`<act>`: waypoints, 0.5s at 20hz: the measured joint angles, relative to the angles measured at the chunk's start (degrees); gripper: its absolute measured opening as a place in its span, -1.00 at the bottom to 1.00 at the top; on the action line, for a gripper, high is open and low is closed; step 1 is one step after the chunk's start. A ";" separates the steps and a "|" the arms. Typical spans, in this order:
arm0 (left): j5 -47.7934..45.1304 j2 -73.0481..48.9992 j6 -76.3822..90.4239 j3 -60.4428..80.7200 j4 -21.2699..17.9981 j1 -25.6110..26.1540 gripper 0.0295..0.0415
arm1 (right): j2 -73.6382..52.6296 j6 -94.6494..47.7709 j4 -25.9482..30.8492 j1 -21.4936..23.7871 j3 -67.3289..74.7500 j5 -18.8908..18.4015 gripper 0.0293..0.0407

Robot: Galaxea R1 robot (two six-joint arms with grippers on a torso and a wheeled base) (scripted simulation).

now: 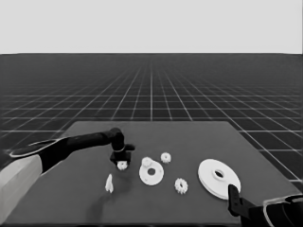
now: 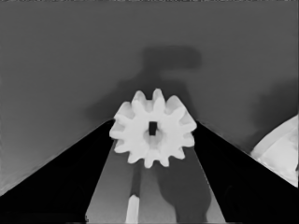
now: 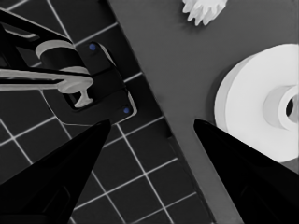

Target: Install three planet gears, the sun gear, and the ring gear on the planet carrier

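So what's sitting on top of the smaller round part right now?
One small gear lies on the far left rim of the smaller round part; its centre hole shows open. The left gripper holds another gear beside it, not on it. The rim under the seated gear is covered.

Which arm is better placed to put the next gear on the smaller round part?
Left. The left gripper is over a small gear that sits between its fingers, right beside the smaller round part. The right gripper waits at the table's near right corner.
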 joint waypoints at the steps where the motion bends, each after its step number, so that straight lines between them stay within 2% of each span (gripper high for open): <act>1: -0.01 0.01 0.00 0.00 0.01 -0.01 -0.72 | 0.00 0.00 0.00 0.00 0.00 0.00 0.61; 8: -0.01 0.01 0.01 -0.01 0.01 -0.01 -0.72 | 0.00 0.00 0.00 0.00 0.00 0.00 0.61; 10: 4.48 -2.67 -3.30 7.01 -5.20 -6.50 -0.72 | 0.00 0.00 0.00 0.00 0.00 0.00 0.61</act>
